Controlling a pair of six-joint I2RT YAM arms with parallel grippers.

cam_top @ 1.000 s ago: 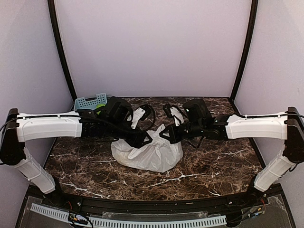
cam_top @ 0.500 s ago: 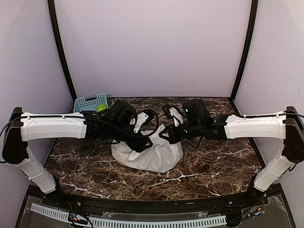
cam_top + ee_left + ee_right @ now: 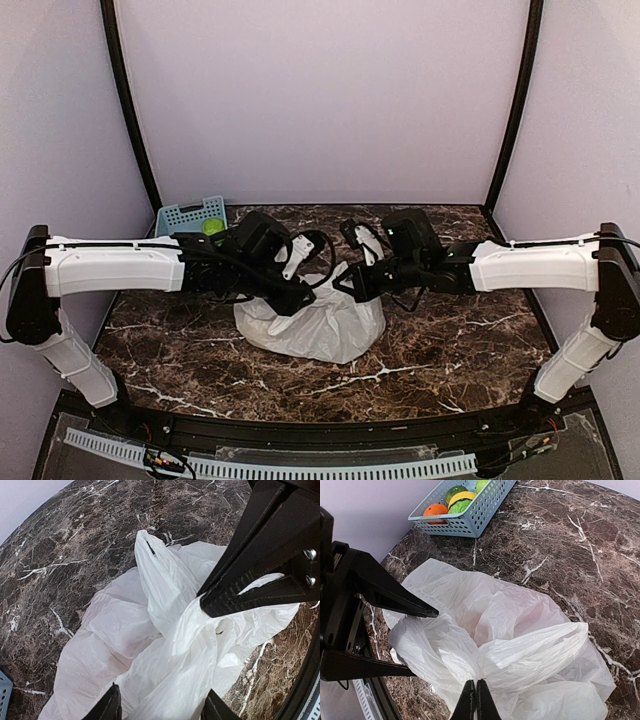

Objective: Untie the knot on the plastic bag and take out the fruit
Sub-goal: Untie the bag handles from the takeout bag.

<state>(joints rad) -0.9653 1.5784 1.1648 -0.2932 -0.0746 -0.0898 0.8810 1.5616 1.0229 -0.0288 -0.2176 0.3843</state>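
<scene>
The white plastic bag (image 3: pixel 312 322) lies crumpled in the middle of the table. My right gripper (image 3: pixel 476 698) is shut on a fold of the bag's upper plastic and holds it up; in the top view it (image 3: pixel 346 286) is at the bag's top right. My left gripper (image 3: pixel 164 707) is open, its fingers spread either side of a raised ridge of the bag (image 3: pixel 150 645), at the bag's top left (image 3: pixel 303 298). A loose handle loop (image 3: pixel 146 547) stands up. I cannot make out the knot. A faint pink tint (image 3: pixel 480 615) shows through the plastic; the fruit inside is hidden.
A blue lattice basket (image 3: pixel 485 510) with orange, green and yellow fruit stands at the back left corner, also in the top view (image 3: pixel 188 214). The marble table (image 3: pixel 450 340) is ringed by a black frame and purple walls.
My left arm has barely moved, its gripper still over the bag's top. My right gripper has shifted slightly left, still pinching the plastic.
</scene>
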